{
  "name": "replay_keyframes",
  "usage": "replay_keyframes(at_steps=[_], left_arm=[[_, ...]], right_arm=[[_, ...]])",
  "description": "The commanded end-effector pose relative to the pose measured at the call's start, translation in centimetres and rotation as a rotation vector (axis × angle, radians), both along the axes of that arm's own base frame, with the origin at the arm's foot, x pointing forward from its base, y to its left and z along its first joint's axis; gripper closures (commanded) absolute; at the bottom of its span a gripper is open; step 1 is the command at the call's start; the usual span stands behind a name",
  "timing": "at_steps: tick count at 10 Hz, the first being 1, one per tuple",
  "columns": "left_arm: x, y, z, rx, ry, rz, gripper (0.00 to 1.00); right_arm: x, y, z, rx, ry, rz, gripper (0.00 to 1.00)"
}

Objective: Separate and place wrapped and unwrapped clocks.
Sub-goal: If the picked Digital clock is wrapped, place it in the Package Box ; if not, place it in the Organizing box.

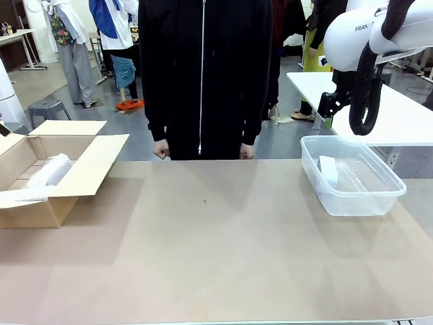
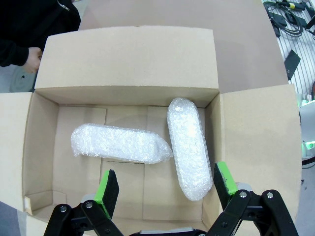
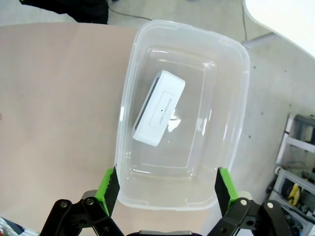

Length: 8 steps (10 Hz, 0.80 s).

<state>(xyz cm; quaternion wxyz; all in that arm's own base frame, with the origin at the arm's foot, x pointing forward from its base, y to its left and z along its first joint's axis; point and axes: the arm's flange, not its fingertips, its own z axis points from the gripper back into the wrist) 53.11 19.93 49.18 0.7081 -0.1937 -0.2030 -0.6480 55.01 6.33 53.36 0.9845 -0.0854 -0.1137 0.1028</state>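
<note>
Brown table [image 1: 203, 250]: cardboard box [image 2: 246, 132] at left edge holds two wrapped bundles [image 2: 120, 143], [image 2: 186, 147] — soft, light, slippery; grasp mid-length. Unwrapped clock [image 3: 160, 108] in clear tub [image 3: 236, 118] at right edge, rigid. Left gripper [image 2: 165, 191], right gripper [image 3: 167, 189]: jaws apart, empty.

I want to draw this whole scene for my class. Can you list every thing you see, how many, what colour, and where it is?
Cardboard box: one, brown, flaps open, at the table's left edge.
Bubble-wrapped bundles: two, clear-white, lying inside the box, one's end against the other's side.
Plastic tub: one, clear, on the table's right side.
Bare clock: one, white, lying in the tub.
Table: one, tan, bare in the middle.
Stool: one, grey, on the floor beyond the box.
Person: one, black zip jacket, standing at the far side, fists at the table edge.
Left gripper: black with green pads, jaws open above the box.
Right gripper: same colours, jaws open above the tub.
</note>
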Motion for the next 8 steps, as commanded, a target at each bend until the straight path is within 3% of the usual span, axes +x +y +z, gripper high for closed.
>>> replay_keyframes(at_steps=[1, 8], left_arm=[[-0.08, 0.04, 0.11, 0.01, 0.002, -0.003, 0.0], [-0.08, 0.04, 0.11, 0.01, 0.002, -0.003, 0.0]], right_arm=[[0.11, -0.1, -0.06, 0.005, 0.001, -0.002, 0.0], [0.11, -0.1, -0.06, 0.005, 0.001, -0.002, 0.0]])
